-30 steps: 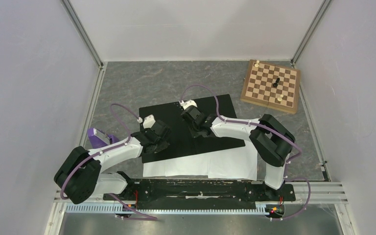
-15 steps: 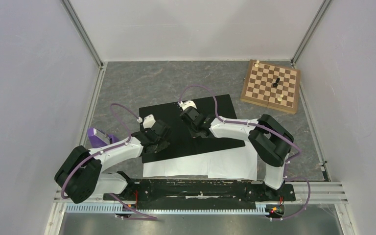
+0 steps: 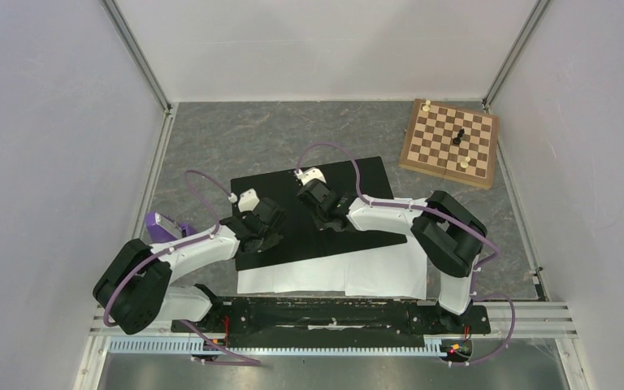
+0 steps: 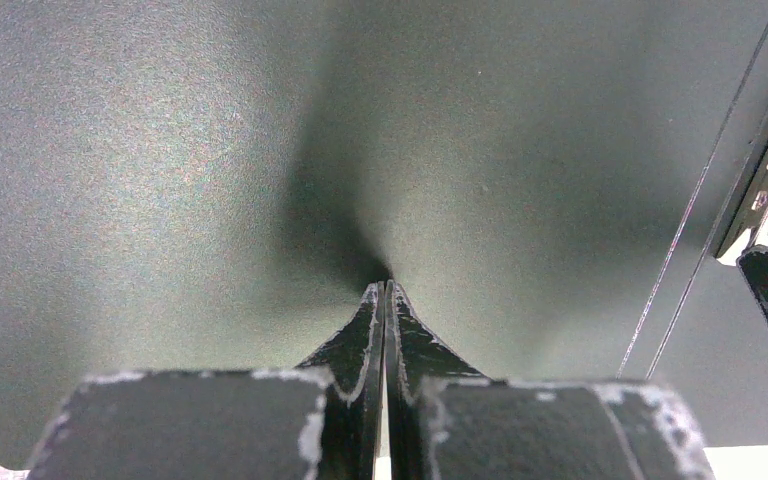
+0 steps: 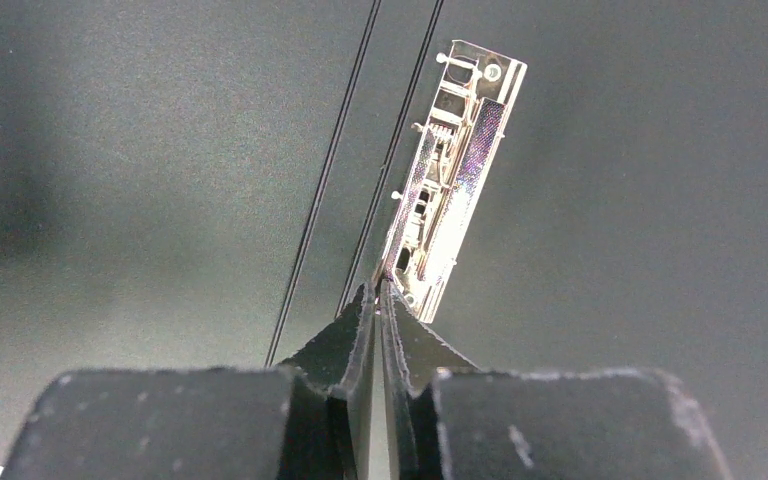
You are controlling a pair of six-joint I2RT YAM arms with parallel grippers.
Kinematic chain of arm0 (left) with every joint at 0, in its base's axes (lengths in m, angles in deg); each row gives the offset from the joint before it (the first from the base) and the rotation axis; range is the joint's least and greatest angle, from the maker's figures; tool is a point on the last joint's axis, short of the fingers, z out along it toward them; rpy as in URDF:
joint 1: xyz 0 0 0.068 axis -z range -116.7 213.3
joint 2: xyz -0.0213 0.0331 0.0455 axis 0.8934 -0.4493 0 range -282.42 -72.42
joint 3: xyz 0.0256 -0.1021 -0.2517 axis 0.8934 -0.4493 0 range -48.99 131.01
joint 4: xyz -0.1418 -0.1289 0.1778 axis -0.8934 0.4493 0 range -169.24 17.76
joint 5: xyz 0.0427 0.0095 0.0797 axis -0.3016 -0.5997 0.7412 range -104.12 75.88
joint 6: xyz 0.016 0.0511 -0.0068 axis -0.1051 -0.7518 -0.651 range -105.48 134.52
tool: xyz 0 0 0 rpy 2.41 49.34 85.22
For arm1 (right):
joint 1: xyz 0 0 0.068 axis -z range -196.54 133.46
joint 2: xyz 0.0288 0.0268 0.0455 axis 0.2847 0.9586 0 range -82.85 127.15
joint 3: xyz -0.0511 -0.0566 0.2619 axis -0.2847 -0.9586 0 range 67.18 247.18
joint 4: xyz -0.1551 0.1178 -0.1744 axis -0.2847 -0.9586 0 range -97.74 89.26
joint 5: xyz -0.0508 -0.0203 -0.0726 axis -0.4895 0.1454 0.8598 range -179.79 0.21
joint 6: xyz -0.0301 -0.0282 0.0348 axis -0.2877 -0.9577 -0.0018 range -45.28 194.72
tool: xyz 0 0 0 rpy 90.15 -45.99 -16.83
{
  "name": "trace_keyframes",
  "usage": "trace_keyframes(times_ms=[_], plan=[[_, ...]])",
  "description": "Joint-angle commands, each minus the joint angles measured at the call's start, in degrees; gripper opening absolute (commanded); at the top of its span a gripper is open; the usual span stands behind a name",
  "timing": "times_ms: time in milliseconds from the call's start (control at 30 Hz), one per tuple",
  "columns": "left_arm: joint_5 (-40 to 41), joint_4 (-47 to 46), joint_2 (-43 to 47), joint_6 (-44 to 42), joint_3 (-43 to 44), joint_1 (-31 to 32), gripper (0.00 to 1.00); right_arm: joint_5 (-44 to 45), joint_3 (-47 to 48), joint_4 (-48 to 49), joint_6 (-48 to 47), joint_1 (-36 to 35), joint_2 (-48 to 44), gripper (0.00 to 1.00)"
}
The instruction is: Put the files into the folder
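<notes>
The folder (image 3: 357,183) lies open on the table, black inner faces up. Its metal clip (image 5: 455,160) sits beside the spine creases. The files (image 3: 333,276), white sheets, lie under the folder's near edge and stick out toward the arm bases. My left gripper (image 3: 266,230) is shut and empty, its tips (image 4: 385,285) down on the folder's left face (image 4: 160,150). My right gripper (image 3: 325,213) is shut and empty, its tips (image 5: 380,285) at the near end of the clip on the black face (image 5: 660,200).
A wooden chessboard (image 3: 448,142) with a few pieces stands at the far right corner. A purple object (image 3: 162,227) lies at the left, beside the left arm. Walls enclose the table on three sides.
The right gripper has shifted slightly to the left over the folder, the left one slightly to the right, and both stay shut. The folder and the sheets have hardly moved.
</notes>
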Motion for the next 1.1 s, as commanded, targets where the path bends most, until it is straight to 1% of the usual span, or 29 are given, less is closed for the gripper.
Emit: trace_keyframes(times_ms=[0, 200, 433, 567, 733, 1067], plan=[[2.6, 3.1, -2.5, 3.1, -0.2, 0.2, 0.02, 3.0, -2.2, -2.2, -0.3, -0.1, 1.9, 0.06], [3.1, 4.3, -3.0, 4.1, -0.4, 0.2, 0.02, 6.6, -4.3, -3.6, 0.4, -0.1, 2.9, 0.07], [2.7, 4.6, -3.9, 4.6, -0.9, -0.5, 0.02, 13.7, -5.3, -7.4, 1.8, -0.1, 4.7, 0.05], [1.9, 4.2, -4.3, 4.7, -1.2, -0.9, 0.02, 14.5, -6.4, -7.5, 2.4, -0.1, 5.1, 0.05], [1.8, 4.1, -4.6, 4.6, -1.1, -1.1, 0.02, 15.1, -6.3, -7.5, 2.8, -0.1, 3.2, 0.05], [1.9, 4.2, -4.6, 4.5, -1.1, -1.0, 0.02, 14.9, -1.4, -9.2, 1.6, 0.0, -0.1, 0.07]])
